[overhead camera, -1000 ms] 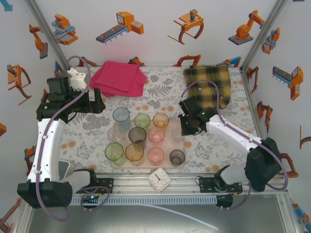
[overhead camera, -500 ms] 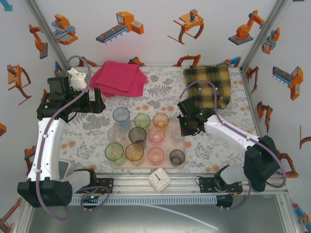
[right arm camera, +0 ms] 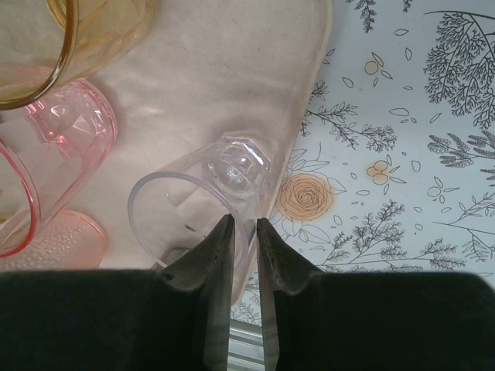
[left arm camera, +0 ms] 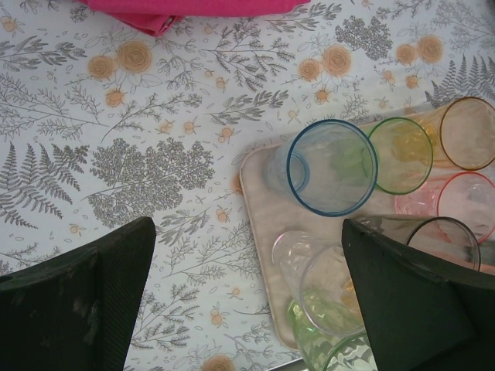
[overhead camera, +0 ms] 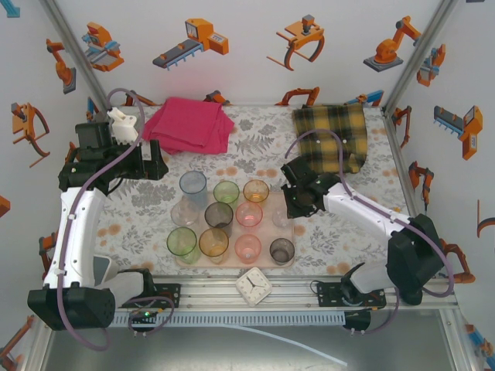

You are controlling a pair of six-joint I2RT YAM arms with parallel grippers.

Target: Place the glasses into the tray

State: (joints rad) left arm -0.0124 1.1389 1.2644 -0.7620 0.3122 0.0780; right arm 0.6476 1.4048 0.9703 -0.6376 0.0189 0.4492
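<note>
- Tray [overhead camera: 266, 232] sits mid-table towards the near edge, and every one of the glasses [overhead camera: 219, 214] I can make out stands upright on it, in rows.
- Left gripper [overhead camera: 155, 165] hangs well off to the far left of the tray, jaws spread wide, holding nothing. From its wrist view, the tray's far-left corner lies ahead and to the right.
- Right gripper [overhead camera: 297, 202] is the nearer one by a long way: it hovers right over the tray's right edge, at the middle row.
- Clear glass [right arm camera: 203, 202] is the one that matters. It stands upright just inside the tray's right rim, beside a pink glass [right arm camera: 73, 131], directly below the right gripper, long axis straight up and down.
- The jaws there are only a sliver apart and straddle the glass's wall, one inside the rim, one outside. Whether they grip the wall or stand free of it, I cannot tell.
- My read: this glass is placed, so the coming move is a release and a straight lift along that upright axis. Any sideways drift and the inner jaw would catch the rim and tip the glass towards the tray's edge.
</note>
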